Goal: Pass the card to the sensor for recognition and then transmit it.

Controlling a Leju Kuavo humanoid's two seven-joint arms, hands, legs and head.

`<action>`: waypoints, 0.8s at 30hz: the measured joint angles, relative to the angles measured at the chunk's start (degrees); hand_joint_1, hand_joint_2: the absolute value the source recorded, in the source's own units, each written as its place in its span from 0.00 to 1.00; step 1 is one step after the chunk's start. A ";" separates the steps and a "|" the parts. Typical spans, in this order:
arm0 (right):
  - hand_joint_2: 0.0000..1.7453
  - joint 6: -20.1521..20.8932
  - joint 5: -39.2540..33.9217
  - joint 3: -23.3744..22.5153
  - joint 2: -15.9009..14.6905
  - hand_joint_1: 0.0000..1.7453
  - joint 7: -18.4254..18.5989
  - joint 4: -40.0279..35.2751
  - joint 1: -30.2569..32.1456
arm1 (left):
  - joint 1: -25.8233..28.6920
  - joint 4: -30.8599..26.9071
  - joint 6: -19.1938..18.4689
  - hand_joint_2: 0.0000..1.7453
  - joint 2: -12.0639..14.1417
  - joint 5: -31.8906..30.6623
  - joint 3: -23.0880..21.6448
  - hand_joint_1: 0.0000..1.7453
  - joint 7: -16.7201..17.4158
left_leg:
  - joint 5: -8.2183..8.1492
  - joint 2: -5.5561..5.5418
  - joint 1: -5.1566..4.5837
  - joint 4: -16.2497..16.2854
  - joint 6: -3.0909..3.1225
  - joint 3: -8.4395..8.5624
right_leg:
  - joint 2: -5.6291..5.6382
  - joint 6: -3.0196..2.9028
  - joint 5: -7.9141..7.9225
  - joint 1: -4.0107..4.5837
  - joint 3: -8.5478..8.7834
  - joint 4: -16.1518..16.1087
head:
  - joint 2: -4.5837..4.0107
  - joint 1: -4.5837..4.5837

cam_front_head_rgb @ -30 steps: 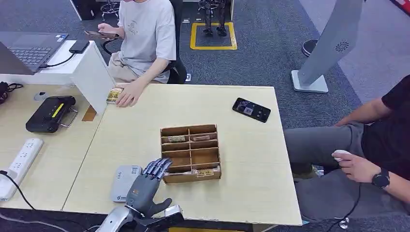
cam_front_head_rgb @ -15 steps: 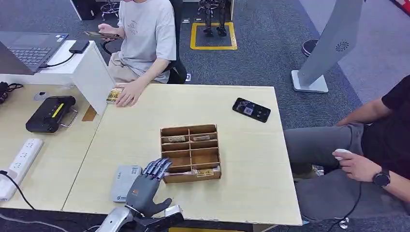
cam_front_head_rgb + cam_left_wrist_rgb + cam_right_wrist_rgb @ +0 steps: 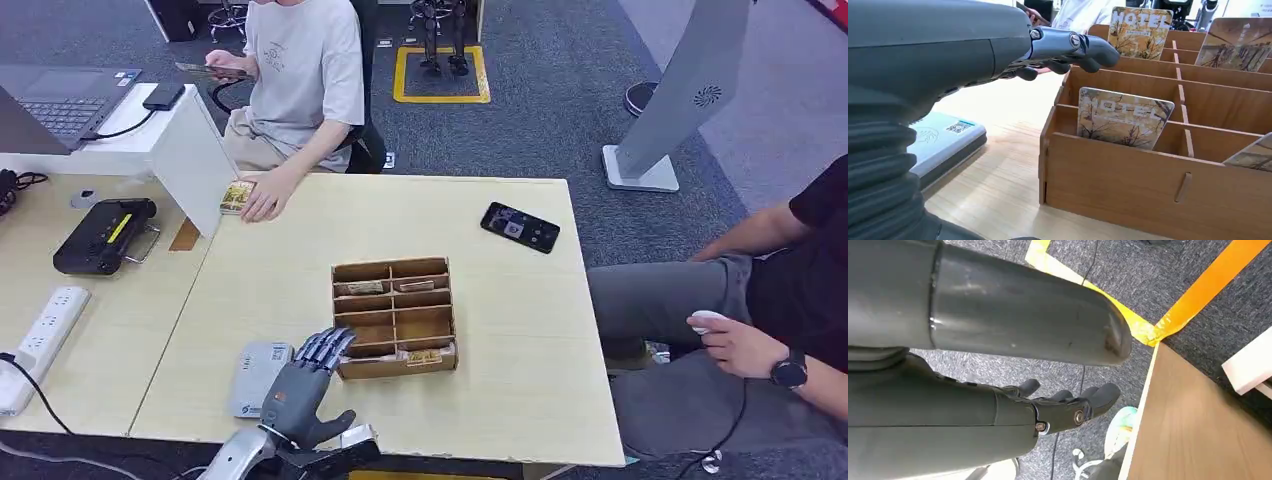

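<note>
A card (image 3: 1124, 119) printed HOTEL stands upright in the front row of the wooden box (image 3: 394, 316) at the middle of the table (image 3: 500, 300). The left hand (image 3: 305, 380), low in the frame, hovers beside the box's left front corner, fingers stretched out, holding nothing. A grey sensor (image 3: 257, 376) lies just left of it. The right hand (image 3: 1068, 405) hangs above carpet, fingers extended and empty.
</note>
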 joint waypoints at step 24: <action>0.00 0.98 0.00 0.98 -0.04 0.00 -0.74 2.99 -3.02 | -1.90 0.90 6.62 1.00 0.96 -18.16 -5.66 0.00 7.32 | 0.00 0.03 0.00 0.00 0.00 0.00 | 0.02 0.00 0.00 0.00 -0.02 0.00 | 0.00 -0.02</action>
